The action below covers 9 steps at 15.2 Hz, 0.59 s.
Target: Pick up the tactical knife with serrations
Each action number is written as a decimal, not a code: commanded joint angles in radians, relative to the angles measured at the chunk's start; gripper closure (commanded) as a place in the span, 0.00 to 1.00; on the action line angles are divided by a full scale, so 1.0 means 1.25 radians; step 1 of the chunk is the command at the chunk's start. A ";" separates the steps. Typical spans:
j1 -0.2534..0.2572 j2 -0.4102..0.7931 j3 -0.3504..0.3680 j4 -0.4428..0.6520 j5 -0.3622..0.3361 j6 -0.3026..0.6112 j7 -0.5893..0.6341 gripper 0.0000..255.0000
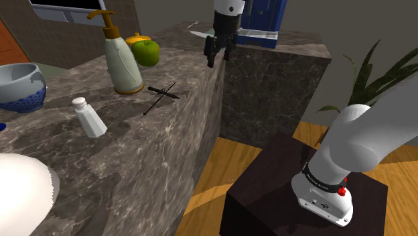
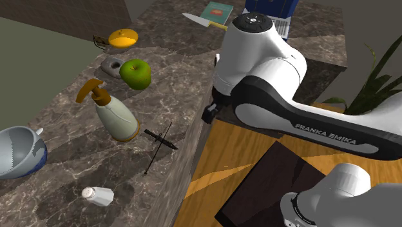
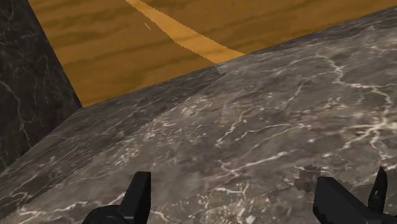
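Nearest us in the shoulder view is a white rounded thing (image 1: 20, 194) at the lower left corner, resting on the marble counter (image 1: 134, 161). Beyond it stand a salt shaker (image 1: 89, 117) and a soap dispenser (image 1: 124, 64). The tactical knife (image 1: 163, 94) lies flat just beside the dispenser's base, dark and thin, close to the counter's edge. The gripper (image 1: 218, 53) hangs over the counter well apart from the knife, toward the view's right, its fingers spread.

In the second exterior view the arm's big white joint takes the foreground. The knife lies between the dispenser and the counter's edge, with a green apple (image 2: 136, 73) farther up. A second, pale-bladed knife (image 2: 201, 19) lies at the far end. We judge that it is not ours, so we should not drift toward it.

In the wrist view the two black fingers stand apart with only veined stone between them, and wooden floor beyond the counter's edge.

The step in hand is the approach. To do it well, we bring the gripper over the dark knife and turn the wrist so the fingers straddle the handle across its narrow width. Then we come down until the tips nearly meet the stone, because the knife sits so low. We should keep clear of the dispenser, which could tip if we nudge it.
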 commanded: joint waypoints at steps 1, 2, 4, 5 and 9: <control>0.010 0.054 0.019 0.044 0.000 0.007 0.013 0.00; 0.015 0.081 0.027 0.065 -0.001 0.011 0.019 0.00; 0.024 0.135 0.043 0.109 -0.006 0.017 0.030 0.00; 0.029 0.162 0.051 0.132 -0.009 0.019 0.035 0.00; 0.050 0.274 0.081 0.235 -0.027 0.020 0.059 0.00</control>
